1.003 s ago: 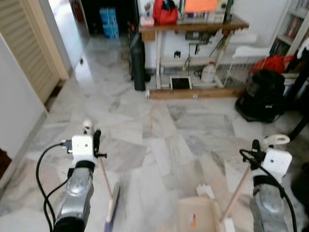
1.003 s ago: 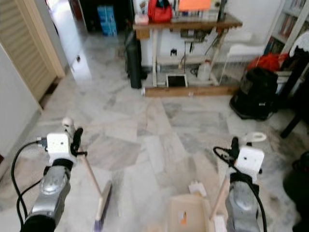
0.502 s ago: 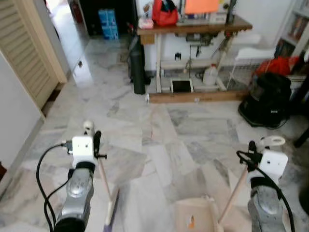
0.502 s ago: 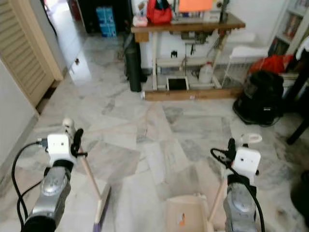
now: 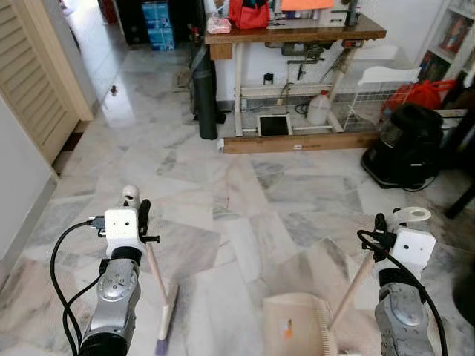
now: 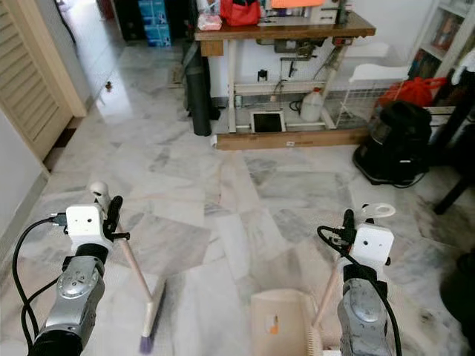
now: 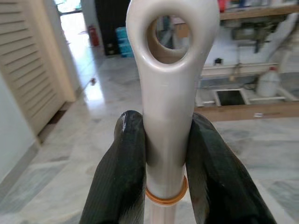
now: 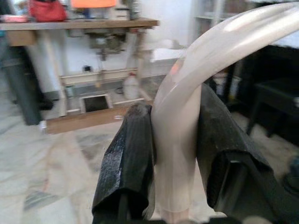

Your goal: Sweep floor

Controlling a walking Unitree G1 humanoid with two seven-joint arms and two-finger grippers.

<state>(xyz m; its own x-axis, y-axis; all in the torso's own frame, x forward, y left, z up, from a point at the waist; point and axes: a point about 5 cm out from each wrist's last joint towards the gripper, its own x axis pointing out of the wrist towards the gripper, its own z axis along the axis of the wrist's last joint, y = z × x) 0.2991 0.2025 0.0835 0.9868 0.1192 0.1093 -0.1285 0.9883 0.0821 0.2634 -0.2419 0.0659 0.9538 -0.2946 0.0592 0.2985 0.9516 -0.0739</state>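
Gripping the top of the broom (image 5: 158, 285) handle, the left gripper (image 7: 166, 154) is pinching the pale shaft just below its looped end, one black finger (image 7: 122, 172) pressed on each side. From there the broom is slanting down and toward the right, its bristle head resting on the marble floor (image 5: 245, 185) near the robot, on the left side of the scene.

On the right, the right gripper (image 8: 175, 158) is clamping the curved cream grip of the dustpan (image 5: 297, 326) handle between its two fingers. That wooden handle is angling down and left to the beige pan, which is sitting flat on the floor near the robot, to the right of the broom head and well apart from it.

Farther off, a wooden table (image 5: 297, 33) is standing against the far wall with a red bag (image 5: 249, 13) on top. A dark upright cylinder (image 5: 204, 100) is standing at its left leg, and a black vacuum cleaner (image 5: 404, 144) is sitting on the far right. A louvred door (image 5: 33, 81) is lining the left side.
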